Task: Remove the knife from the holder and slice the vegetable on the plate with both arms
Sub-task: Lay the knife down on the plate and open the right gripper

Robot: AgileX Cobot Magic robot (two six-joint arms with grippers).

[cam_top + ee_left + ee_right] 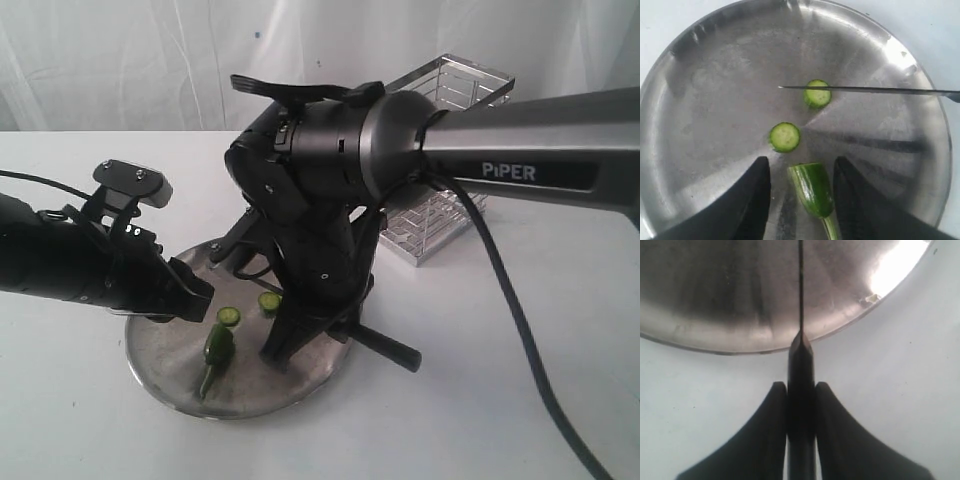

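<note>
End effector (801, 160) flanks cut green chili (812, 192).

Robot lab test setup, plain white surface (80, 430), white draped cloth (120, 60) hung behind the steel plate (160, 362), black cabled arm (520, 150) lettered PiPER above the plate

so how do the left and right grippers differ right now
The left gripper is open, jaws either side of the vegetable with gaps showing; the right gripper is shut on the knife by its handle. The left hangs over the plate; the right sits past its rim, over the table. Both are black.
</note>
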